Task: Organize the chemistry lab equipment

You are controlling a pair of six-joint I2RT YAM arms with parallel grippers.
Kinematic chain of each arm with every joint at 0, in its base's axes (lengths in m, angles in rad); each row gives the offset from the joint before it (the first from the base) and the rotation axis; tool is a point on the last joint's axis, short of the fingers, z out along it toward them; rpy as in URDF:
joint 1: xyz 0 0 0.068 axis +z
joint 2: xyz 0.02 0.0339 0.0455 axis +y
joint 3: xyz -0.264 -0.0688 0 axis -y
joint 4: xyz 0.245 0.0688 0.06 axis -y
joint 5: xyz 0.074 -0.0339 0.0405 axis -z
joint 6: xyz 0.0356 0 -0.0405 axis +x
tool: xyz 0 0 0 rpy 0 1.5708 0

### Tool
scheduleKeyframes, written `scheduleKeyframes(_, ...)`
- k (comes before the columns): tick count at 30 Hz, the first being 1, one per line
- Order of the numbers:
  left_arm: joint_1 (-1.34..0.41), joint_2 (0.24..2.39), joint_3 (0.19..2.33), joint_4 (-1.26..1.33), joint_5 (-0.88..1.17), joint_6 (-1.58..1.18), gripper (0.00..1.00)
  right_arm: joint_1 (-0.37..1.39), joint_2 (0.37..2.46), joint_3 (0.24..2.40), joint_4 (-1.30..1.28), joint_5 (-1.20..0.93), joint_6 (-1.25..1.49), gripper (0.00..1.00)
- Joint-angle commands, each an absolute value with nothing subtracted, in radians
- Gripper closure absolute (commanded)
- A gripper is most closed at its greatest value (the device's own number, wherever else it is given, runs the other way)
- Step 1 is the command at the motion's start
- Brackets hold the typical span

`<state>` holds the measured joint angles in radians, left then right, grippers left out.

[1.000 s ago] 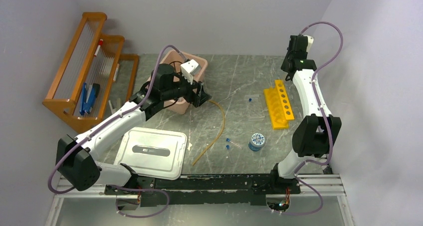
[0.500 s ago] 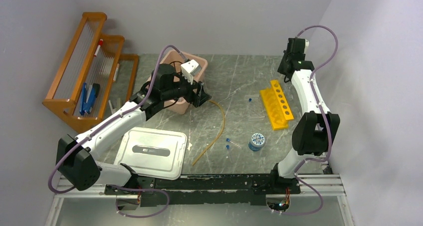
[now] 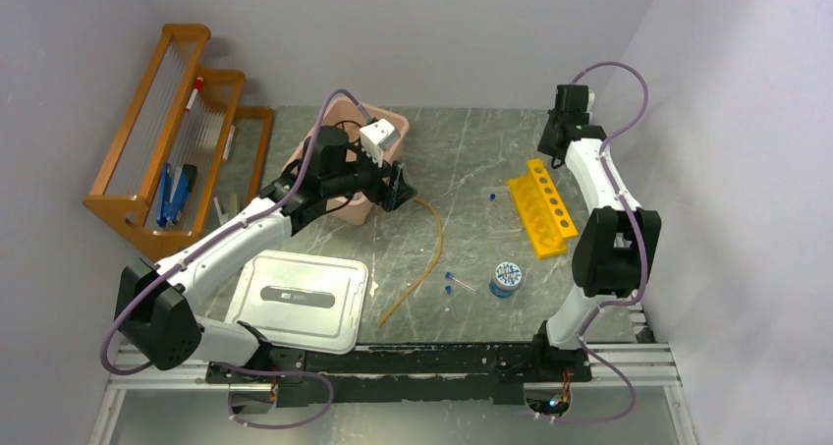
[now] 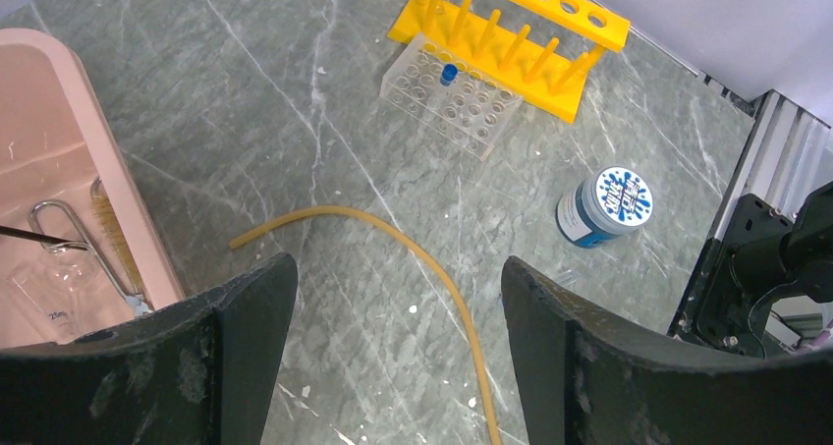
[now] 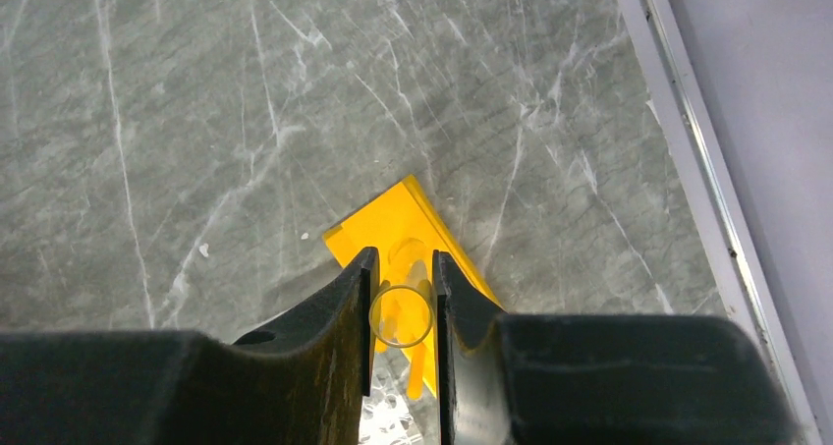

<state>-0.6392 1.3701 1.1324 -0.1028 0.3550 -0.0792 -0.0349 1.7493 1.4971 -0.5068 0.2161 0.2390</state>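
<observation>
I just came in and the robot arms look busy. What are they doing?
They are tidying lab gear on a grey veined table. The right gripper pinches a clear glass tube over one end of the yellow plastic tube rack. The left gripper hangs open above the long tan rubber tube, beside the pink plastic tub.

The right gripper (image 5: 404, 260) points down at a slant, its two black fingers (image 5: 334, 317) pressed against either side of a clear tube (image 5: 401, 315), seen end-on as a round rim and probably glass. Directly beneath lies a corner of the yellow tube rack (image 5: 393, 231) on the grey marbled table (image 5: 196, 121). A metal rail (image 5: 678, 170) and a pale wall (image 5: 766, 121) run along the right.
</observation>
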Motion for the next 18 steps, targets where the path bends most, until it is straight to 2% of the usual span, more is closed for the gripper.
scheduleKeyframes(1,-0.634,1.37,1.17,-0.106,0.343,-0.07,0.2,-0.022,1.763,1.484,-0.484,0.233,0.24,0.88)
scheduleKeyframes(3,-0.635,1.37,1.17,-0.106,0.341,-0.068,0.2,-0.016,1.767,1.483,-0.481,0.236,0.234,0.86)
scheduleKeyframes(5,-0.635,1.368,1.168,-0.104,0.34,-0.069,0.2,-0.012,1.768,1.475,-0.475,0.226,0.229,0.8)
scheduleKeyframes(12,-0.635,1.371,1.182,-0.118,0.309,-0.079,0.18,-0.005,1.71,1.481,-0.485,0.199,0.254,0.44)
scheduleKeyframes(14,-0.634,1.373,1.19,-0.127,0.296,-0.083,0.17,-0.004,1.678,1.5,-0.501,0.205,0.267,0.38)
scheduleKeyframes(18,-0.635,1.379,1.2,-0.127,0.277,-0.101,0.15,-0.004,1.61,1.542,-0.537,0.213,0.28,0.33)
